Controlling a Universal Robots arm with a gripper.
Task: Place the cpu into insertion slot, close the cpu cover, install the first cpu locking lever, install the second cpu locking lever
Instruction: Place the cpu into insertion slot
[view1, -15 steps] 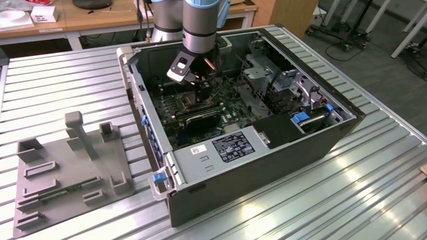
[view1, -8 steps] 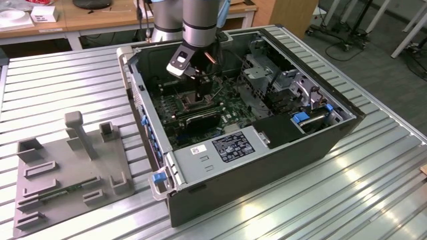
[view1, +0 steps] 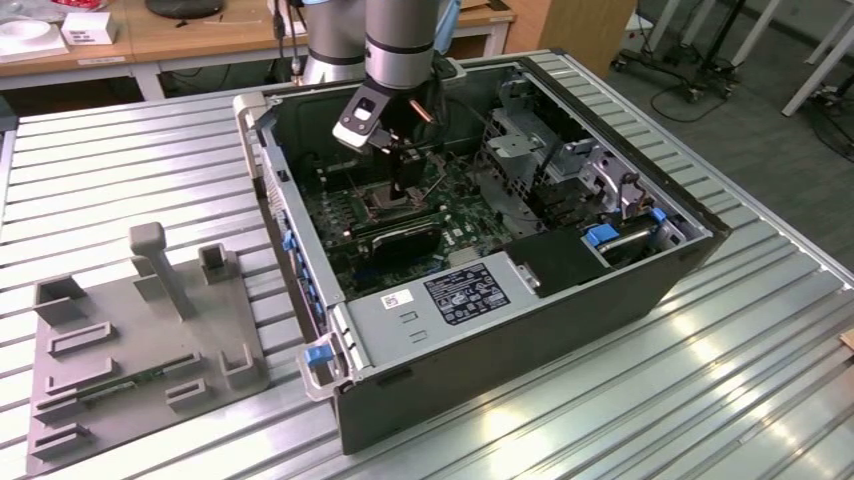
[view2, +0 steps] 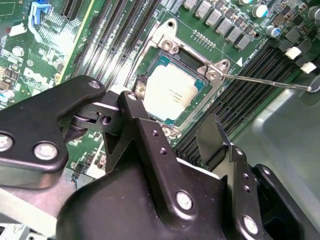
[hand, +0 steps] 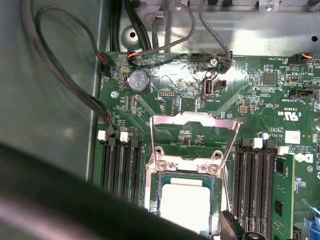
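1 cpu (hand: 185, 202) lies seated in the 1 insertion slot (view2: 167, 44) on the green motherboard (hand: 260, 105) (inside the 1 open computer case (view1: 534, 340) on the table (view1: 134, 150)). The 1 cpu cover (hand: 192, 119) stands swung open, clear of the chip. 1 thin locking lever (view2: 265, 81) angles away from the slot's corner. The pincer (view1: 403, 180) hangs just over the slot; it is partly open.

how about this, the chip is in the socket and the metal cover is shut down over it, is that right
Not quite. The chip is in the socket, but the metal cover is not shut down over it. In the first wrist view the cover is swung open, away from the chip, and the board shows through its window.
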